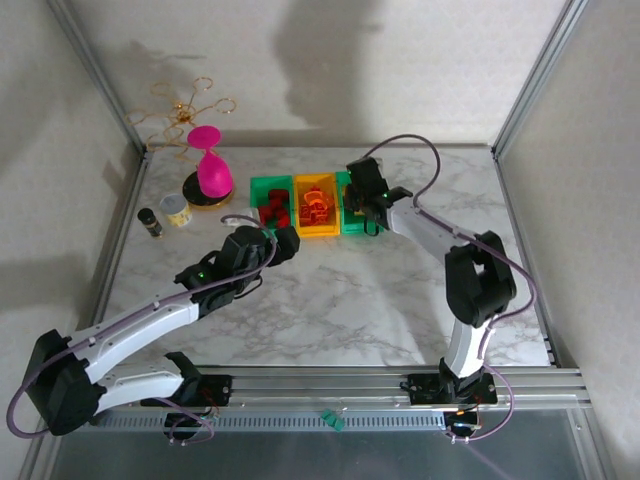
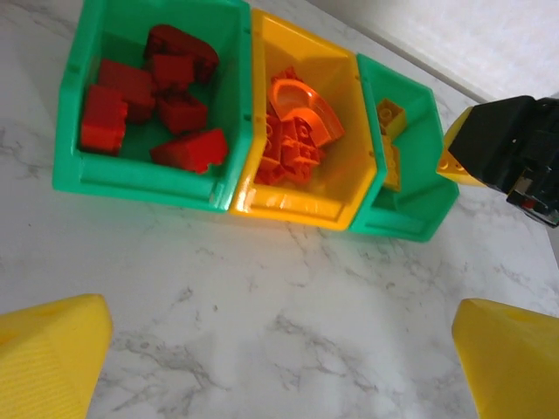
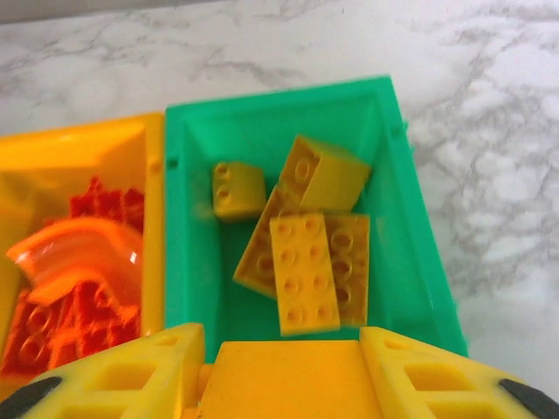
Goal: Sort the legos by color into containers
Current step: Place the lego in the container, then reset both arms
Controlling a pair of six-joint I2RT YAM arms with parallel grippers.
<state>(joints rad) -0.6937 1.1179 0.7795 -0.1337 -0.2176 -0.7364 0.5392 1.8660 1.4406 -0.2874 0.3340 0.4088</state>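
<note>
Right pincer (image 3: 284, 380) grips a yellow studded plastic brick (image 2: 452, 157) over the three-o'clock green plastic bin (image 3: 409, 262); tilted release could bounce it out. Left pincer (image 2: 279, 367) gapes.

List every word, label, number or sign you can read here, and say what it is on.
No readable text anywhere.
Pale jar and dark jar: any label is too small to read.
Bins and legos: plain plastic, no print visible; studs show no legible lettering.
</note>
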